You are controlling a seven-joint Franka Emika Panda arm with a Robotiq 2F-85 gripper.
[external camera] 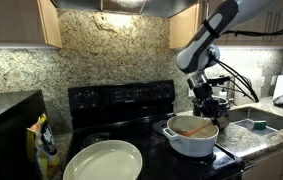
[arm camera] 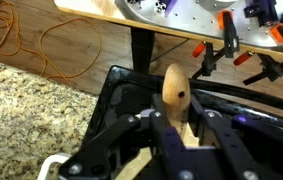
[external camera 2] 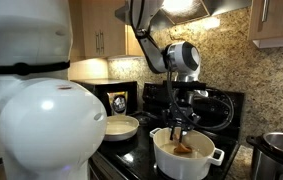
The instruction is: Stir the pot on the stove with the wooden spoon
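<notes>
Clamps the wooden spoon (arm camera: 174, 88) between the closed fingers of the gripper (arm camera: 188, 136), handle slanted, to sink the bowl end into the pot (external camera: 192, 140). Seats the pot on the right near part of the stove (external camera: 121, 98) in an exterior view, within arm's reach. Gives pot, spoon and stove together in both exterior views; gives only in the wrist view the handle tip rising between the fingers, confirming the grip.
</notes>
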